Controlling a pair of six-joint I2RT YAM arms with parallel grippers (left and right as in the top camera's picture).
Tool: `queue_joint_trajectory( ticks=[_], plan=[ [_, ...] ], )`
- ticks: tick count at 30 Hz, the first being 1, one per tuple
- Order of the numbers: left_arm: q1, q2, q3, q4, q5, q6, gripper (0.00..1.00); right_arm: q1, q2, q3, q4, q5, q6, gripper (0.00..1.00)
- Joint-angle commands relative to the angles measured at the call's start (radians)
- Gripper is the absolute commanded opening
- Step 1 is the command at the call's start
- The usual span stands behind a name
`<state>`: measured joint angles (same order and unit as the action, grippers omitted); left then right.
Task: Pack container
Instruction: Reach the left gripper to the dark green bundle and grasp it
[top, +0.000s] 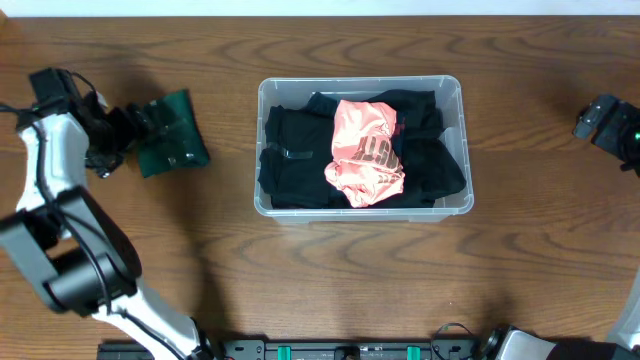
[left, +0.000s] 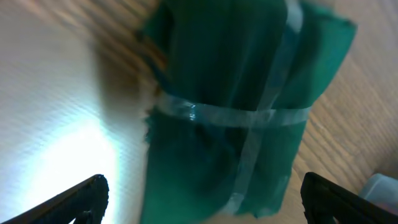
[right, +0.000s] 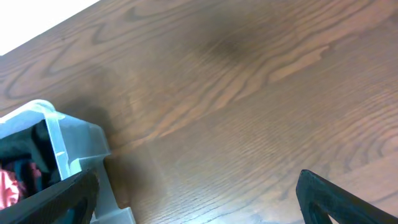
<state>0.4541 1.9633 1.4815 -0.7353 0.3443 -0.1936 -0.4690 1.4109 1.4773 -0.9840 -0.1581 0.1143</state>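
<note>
Clear, rounded-corner rectangular plastic container lies long axis left-right on wood-grain table. The left gripper and right gripper gape wide, empty.

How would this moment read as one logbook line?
left pincer: open, at green taped bundle on table | right pincer: open, over table | container: black clothes, pink garment inside | bundle not yet packed
</note>
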Motion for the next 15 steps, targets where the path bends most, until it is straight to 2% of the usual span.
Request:
queue_joint_trajectory(
  ticks=[1, 7, 9, 11, 14, 15],
  plan=[
    [-0.004, 0.079, 0.002, 0.017, 0.102, 0.032, 0.99, 0.006, 0.003, 0.0, -0.003, -0.008, 0.011, 0.99],
    [-0.008, 0.174, 0.002, 0.041, 0.105, 0.032, 1.0, 0.006, 0.003, 0.0, -0.005, -0.008, 0.011, 0.99],
    [-0.009, 0.184, 0.002, 0.042, 0.106, 0.032, 0.94, 0.006, 0.003, 0.0, -0.005, -0.008, 0.011, 0.99],
    [-0.008, 0.185, 0.002, 0.041, 0.116, 0.033, 0.74, 0.006, 0.003, 0.0, -0.005, -0.009, 0.011, 0.99],
    [-0.009, 0.17, 0.002, 0.041, 0.221, 0.045, 0.33, 0.006, 0.003, 0.0, -0.004, -0.012, 0.011, 0.99],
    [-0.009, 0.161, 0.002, 0.041, 0.253, 0.044, 0.25, 0.006, 0.003, 0.0, -0.004, -0.012, 0.011, 0.99]
  ],
)
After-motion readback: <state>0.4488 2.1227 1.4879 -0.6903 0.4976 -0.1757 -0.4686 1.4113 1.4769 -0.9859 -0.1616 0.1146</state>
